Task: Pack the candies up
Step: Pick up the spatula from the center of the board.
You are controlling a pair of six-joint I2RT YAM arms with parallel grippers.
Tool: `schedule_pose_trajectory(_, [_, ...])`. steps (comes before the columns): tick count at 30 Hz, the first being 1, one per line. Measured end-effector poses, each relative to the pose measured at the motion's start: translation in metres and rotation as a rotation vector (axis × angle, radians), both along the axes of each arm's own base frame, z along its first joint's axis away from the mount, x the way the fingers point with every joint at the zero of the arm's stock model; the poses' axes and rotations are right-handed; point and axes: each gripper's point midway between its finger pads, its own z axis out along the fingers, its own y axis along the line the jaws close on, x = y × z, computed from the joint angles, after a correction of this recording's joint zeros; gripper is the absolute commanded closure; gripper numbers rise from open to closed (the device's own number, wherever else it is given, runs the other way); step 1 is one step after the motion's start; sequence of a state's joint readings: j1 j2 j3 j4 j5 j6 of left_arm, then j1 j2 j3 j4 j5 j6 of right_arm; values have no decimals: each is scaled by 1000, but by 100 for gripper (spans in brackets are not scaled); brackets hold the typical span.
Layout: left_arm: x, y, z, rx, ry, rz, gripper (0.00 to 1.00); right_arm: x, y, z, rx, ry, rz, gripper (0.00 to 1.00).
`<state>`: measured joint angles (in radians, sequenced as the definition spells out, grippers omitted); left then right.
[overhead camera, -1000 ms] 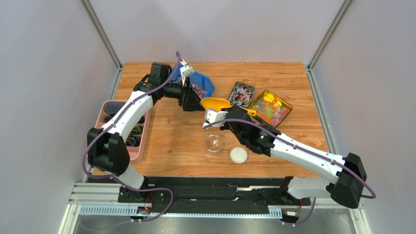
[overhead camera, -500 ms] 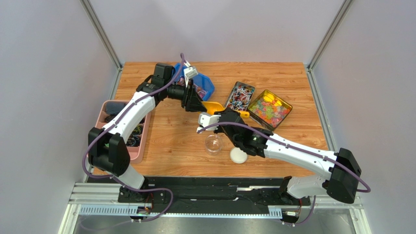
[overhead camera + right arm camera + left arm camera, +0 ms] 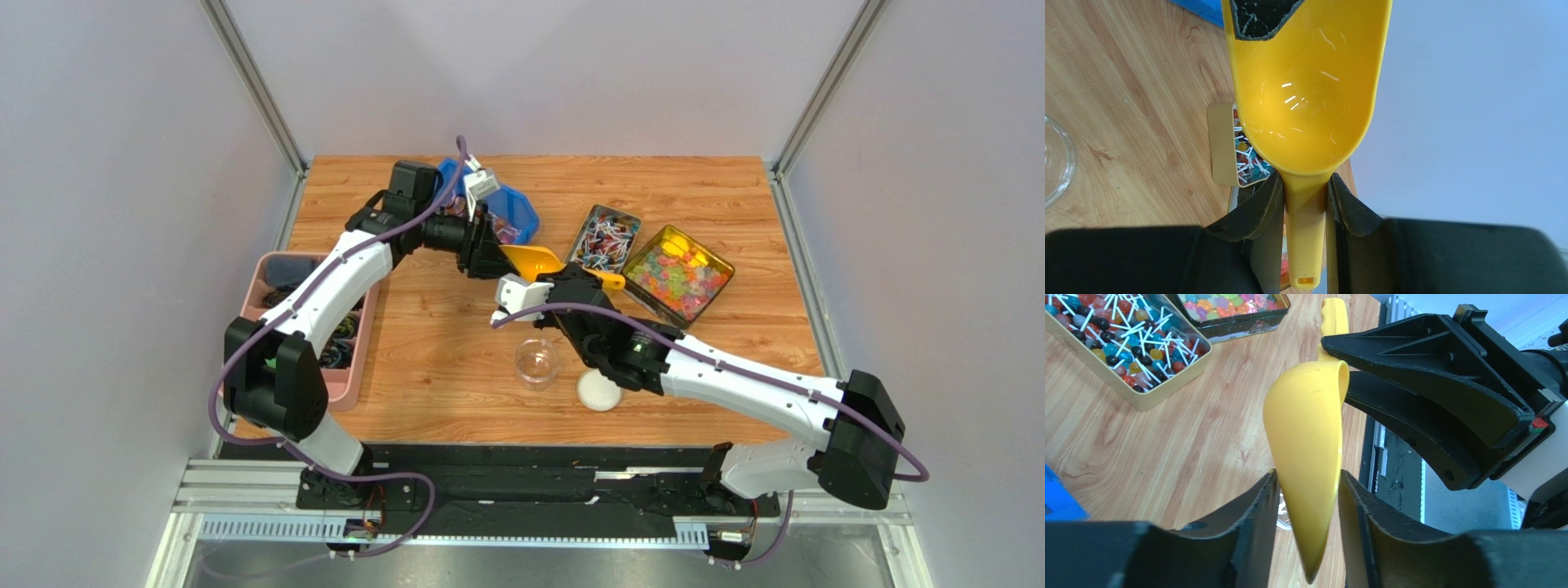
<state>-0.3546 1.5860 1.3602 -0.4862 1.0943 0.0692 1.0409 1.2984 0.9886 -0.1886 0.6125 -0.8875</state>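
Scoop (image 3: 1306, 435): right fingers (image 3: 1254, 220) clamp handle, left fingers (image 3: 1247, 527) pinch tip; candies (image 3: 502, 228) in bin (image 3: 528, 221) behind

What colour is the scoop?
The scoop is plain yellow; the right wrist view shows it best.

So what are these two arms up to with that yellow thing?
Both arms are on one yellow scoop, held above the wooden table. The right gripper clamps its handle, and the left gripper appears to pinch the front of its bowl, like a handover. The scoop is empty. A clear round container and a white lid sit nearby; a tin of lollipops and a tin of colourful sweets stand open beyond.
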Motion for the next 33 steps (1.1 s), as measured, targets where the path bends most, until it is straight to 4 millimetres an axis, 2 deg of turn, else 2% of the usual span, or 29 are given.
schedule_pose_trajectory(2, [1, 0, -1, 3, -2, 5, 58, 0, 0, 0, 0, 0, 1, 100])
schedule_pose_trajectory(10, [4, 0, -5, 11, -3, 19, 61, -4, 4, 0, 6, 0, 7, 100])
schedule_pose_trajectory(12, [4, 0, -6, 14, -1, 23, 69, -5, 5, -1, 8, 3, 4, 100])
schedule_pose_trajectory(18, [12, 2, -12, 39, -11, 61, 80, -9, 8, -3, 22, 12, 8, 100])
schedule_pose_trajectory(21, [12, 2, -14, 47, -12, 68, 93, -11, 9, -5, 30, 26, 6, 99])
schedule_pose_trajectory(22, [13, 2, -15, 51, -11, 72, 100, -12, 9, -6, 34, 33, 8, 97])
schedule_pose_trajectory(23, [13, 2, -16, 53, -9, 74, 100, -13, 10, -7, 37, 40, 9, 94])
schedule_pose_trajectory(26, [13, 3, -18, 59, -7, 79, 100, -16, 12, -8, 51, 56, 16, 72])
schedule_pose_trajectory(27, [13, 3, -18, 59, -7, 79, 100, -17, 12, -8, 57, 60, 20, 56])
schedule_pose_trajectory(29, [12, 3, -18, 56, -7, 75, 100, -20, 12, -6, 78, 70, 29, 47])
schedule_pose_trajectory(30, [11, 2, -16, 48, -7, 63, 100, -22, 12, -4, 86, 76, 40, 30])
schedule_pose_trajectory(31, [9, 1, -15, 39, -6, 52, 100, -25, 11, -3, 91, 87, 55, 23])
schedule_pose_trajectory(33, [4, 0, -12, 20, -4, 24, 100, -31, 8, 2, 111, 105, 80, 18])
